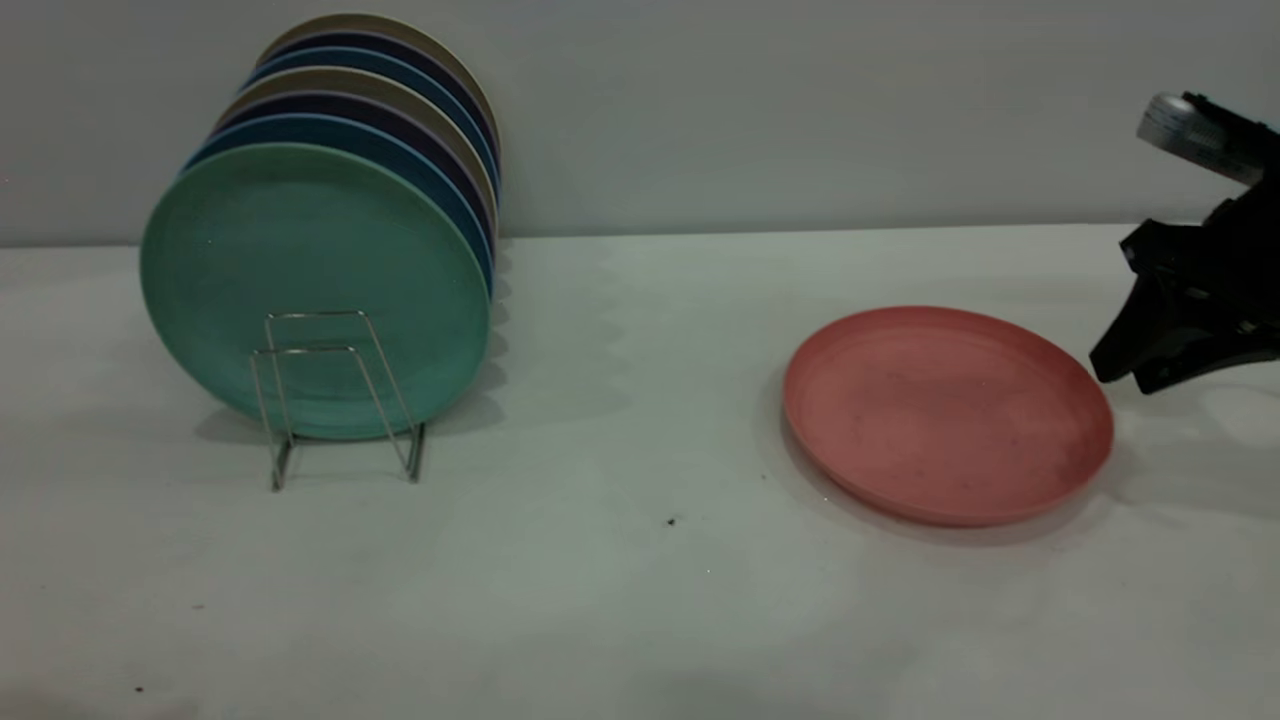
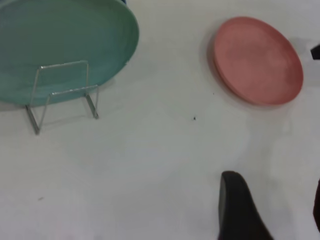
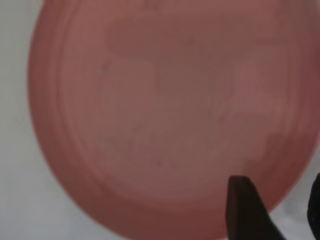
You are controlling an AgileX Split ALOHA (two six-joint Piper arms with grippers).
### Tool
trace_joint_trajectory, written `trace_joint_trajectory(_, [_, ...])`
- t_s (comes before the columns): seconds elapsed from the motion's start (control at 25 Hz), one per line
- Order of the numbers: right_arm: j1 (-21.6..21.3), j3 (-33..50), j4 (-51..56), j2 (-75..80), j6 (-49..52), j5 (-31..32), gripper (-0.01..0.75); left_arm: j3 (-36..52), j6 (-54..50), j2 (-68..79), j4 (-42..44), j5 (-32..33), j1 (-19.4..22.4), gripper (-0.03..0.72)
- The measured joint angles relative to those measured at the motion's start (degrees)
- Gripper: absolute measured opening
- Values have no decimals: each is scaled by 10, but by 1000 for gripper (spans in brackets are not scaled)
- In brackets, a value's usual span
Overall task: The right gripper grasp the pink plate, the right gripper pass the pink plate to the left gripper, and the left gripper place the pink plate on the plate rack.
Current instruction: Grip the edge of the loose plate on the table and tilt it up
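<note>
Pink plate (image 1: 947, 412) lay flat on the table (image 1: 620, 600), ungrasped; the right end effector (image 1: 1125, 375) hovered beside its rim, jaws apart and empty. All 3 steps remained.

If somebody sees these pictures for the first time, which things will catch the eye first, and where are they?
First, the pink plate lying flat on the white table, right of centre. Next, the teal-green plate at the left, standing upright at the front of a row of darker plates in the plate rack. At the far right, the right gripper hovers open just beyond the pink plate's rim, not touching it.
</note>
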Motion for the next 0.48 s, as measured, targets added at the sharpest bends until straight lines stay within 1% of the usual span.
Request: trace_joint_trajectory(0.48, [-4, -57, 37, 79, 0, -20, 311, 0, 0, 0, 0, 10, 0, 402])
